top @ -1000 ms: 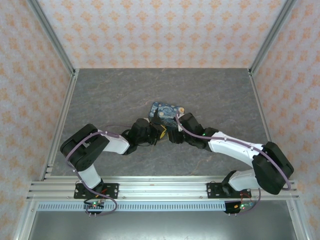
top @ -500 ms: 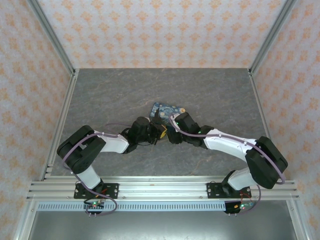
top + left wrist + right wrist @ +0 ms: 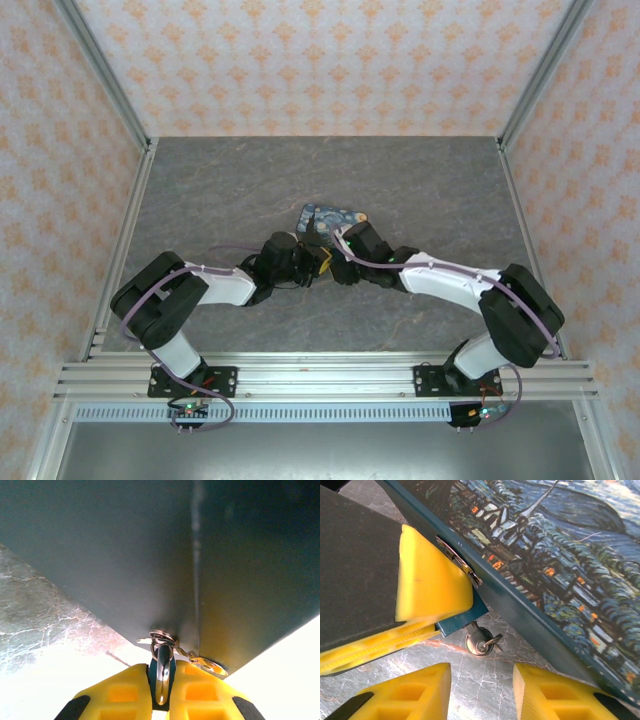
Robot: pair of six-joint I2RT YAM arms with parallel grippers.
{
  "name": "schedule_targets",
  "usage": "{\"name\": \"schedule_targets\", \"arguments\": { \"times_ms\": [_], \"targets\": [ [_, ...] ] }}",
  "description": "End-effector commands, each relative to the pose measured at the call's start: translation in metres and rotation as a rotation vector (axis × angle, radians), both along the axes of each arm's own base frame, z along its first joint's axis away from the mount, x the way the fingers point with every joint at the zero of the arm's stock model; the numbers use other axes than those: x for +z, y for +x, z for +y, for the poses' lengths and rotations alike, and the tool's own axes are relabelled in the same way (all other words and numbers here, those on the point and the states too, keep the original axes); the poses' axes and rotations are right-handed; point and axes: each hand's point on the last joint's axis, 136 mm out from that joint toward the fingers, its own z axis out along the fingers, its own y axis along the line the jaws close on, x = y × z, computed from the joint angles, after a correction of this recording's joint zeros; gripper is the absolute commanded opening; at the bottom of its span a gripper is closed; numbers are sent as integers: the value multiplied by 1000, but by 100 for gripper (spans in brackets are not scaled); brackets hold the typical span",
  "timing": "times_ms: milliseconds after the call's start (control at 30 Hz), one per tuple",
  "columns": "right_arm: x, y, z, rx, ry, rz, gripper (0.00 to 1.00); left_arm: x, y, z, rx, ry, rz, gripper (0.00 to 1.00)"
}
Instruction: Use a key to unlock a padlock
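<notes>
The blue padlock (image 3: pixel 461 620) is clamped in my left gripper (image 3: pixel 162 669), which is shut on it. Its silver shackle (image 3: pixel 162 677) shows between the yellow fingers (image 3: pixel 122 690). A round silver key (image 3: pixel 481 643) with a small ring sticks out of the lock's end, just above the table. My right gripper (image 3: pixel 481 680) is open, its two fingertips on either side of the key and a little short of it, not touching. In the top view both grippers, the left (image 3: pixel 316 262) and the right (image 3: pixel 340 264), meet at the near edge of the painted box (image 3: pixel 334 216).
The box has a starry-night lid (image 3: pixel 560 545) and teal sides (image 3: pixel 150 555), with a silver latch (image 3: pixel 460 560) near the lock. It lies on the grey marble table (image 3: pixel 220 190), framed by aluminium rails (image 3: pixel 120 230). Open floor lies to the left, right and back.
The right arm has swung left, bringing its open gripper up against the left gripper and the padlock. The left arm has barely moved.
</notes>
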Motion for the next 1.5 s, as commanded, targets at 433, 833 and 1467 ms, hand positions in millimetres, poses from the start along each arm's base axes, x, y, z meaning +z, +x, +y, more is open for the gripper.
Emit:
{"name": "schedule_targets", "arguments": {
  "times_ms": [433,833,1467],
  "targets": [
    [15,28,11,-38,-4,-94,26,29,-2,-12,-57,-54,-56,0],
    [27,39,23,-52,28,-109,15,24,-4,-11,-61,-47,-45,0],
    [33,11,11,-91,178,-19,55,1,-4,-5,-42,-1,-23,0]
  ]
}}
